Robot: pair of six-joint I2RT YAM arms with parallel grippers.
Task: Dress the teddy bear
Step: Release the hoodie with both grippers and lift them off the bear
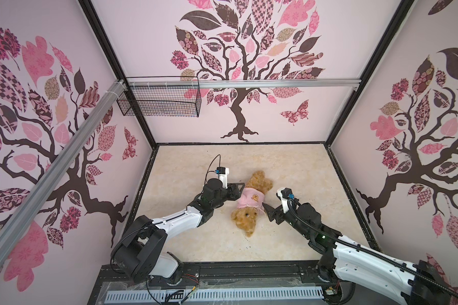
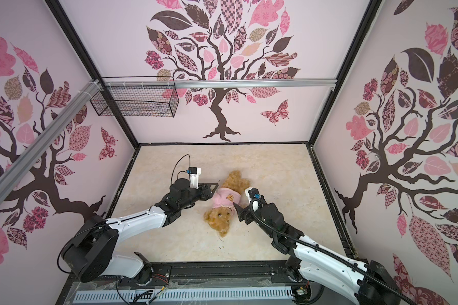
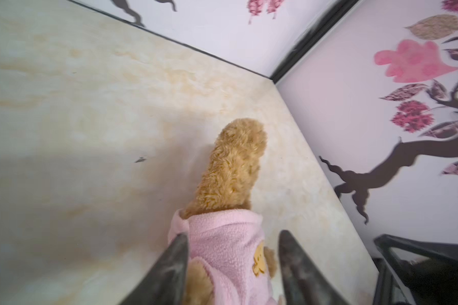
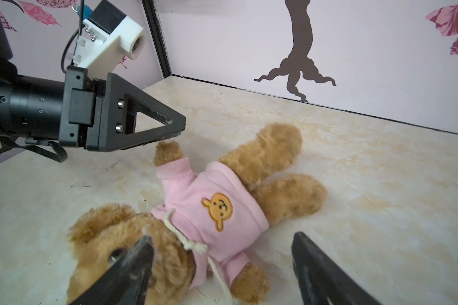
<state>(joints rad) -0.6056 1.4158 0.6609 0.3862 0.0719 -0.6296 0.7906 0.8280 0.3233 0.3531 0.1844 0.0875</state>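
The teddy bear [image 1: 246,219] lies on its back in both top views, head toward the front edge and legs toward the back wall. It wears a pink shirt [image 1: 250,199] with an orange bear-face emblem [image 4: 218,208]; both arms stick out of the sleeves. My left gripper [image 1: 239,191] is open just above the bear's paw [image 4: 167,150]. In the left wrist view its jaws stand apart on either side of the shirt [image 3: 222,245], not pressing it. My right gripper [image 1: 267,212] is open at the bear's other side, one fingertip [image 4: 143,248] in front of the head and the other over bare table.
The marble-patterned table [image 1: 196,237] is closed in by patterned walls with a black frame along its edges. A black wire basket [image 1: 159,101] hangs from the rail at the back left, well above the table.
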